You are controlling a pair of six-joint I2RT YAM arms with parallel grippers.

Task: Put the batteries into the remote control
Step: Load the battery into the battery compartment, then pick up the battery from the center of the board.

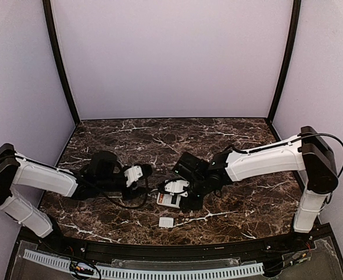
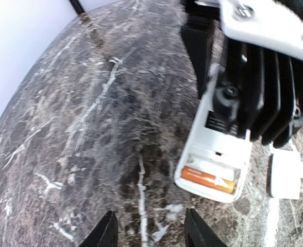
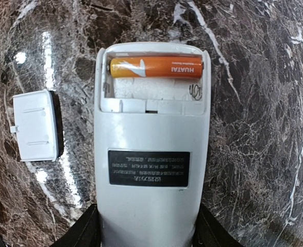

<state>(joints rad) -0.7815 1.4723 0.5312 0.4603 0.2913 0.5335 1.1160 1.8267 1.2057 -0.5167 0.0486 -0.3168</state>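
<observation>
The white remote control (image 3: 151, 154) is held back up just above the marble table, its battery recess uncovered. One orange battery (image 3: 155, 67) sits in the far slot; the near slot shows bare white plastic and a spring. My right gripper (image 3: 149, 230) is shut on the remote's sides, one finger against each long edge. In the top view the right gripper (image 1: 186, 195) is over the remote (image 1: 170, 200). My left gripper (image 2: 150, 229) is open and empty, a little short of the remote's battery end (image 2: 213, 154), where the battery (image 2: 208, 179) shows. No other battery is in view.
The small white square cover (image 3: 34, 125) lies flat on the table beside the remote; it also shows in the top view (image 1: 166, 222) and the left wrist view (image 2: 285, 175). The dark marble table (image 1: 160, 137) is walled at the back and both sides.
</observation>
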